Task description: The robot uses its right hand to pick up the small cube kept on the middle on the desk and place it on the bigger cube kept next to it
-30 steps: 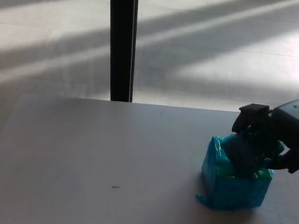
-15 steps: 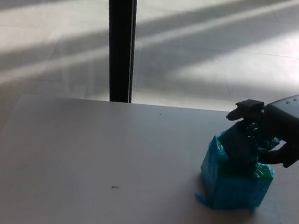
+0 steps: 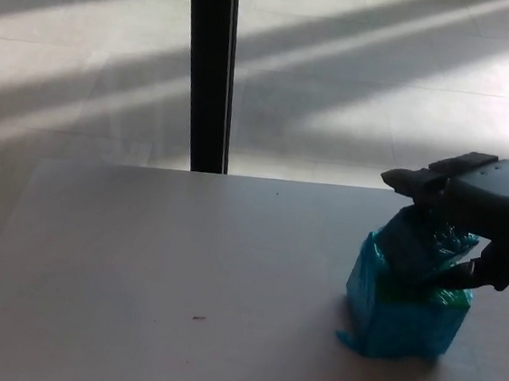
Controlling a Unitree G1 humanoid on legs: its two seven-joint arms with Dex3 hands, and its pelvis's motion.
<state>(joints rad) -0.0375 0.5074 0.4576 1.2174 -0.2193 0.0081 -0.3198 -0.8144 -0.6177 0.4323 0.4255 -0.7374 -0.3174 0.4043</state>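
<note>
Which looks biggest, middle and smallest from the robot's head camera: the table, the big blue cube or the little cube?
1. Table.
2. Big blue cube.
3. Little cube, partly hidden by the right hand.

There is one view only, from the robot's head, so no second view shares any part of the scene. It looks forward and steeply down over a pale desk (image 3: 183, 265), whose far edge crosses the picture at mid height and whose near edge runs out of frame. Beyond the desk lies sunlit floor (image 3: 385, 77), with a dark post (image 3: 208, 67) standing a little left of centre. The camera sits close: the right hand (image 3: 470, 218) and the cube (image 3: 401, 315) beneath it fill the near right.
</note>
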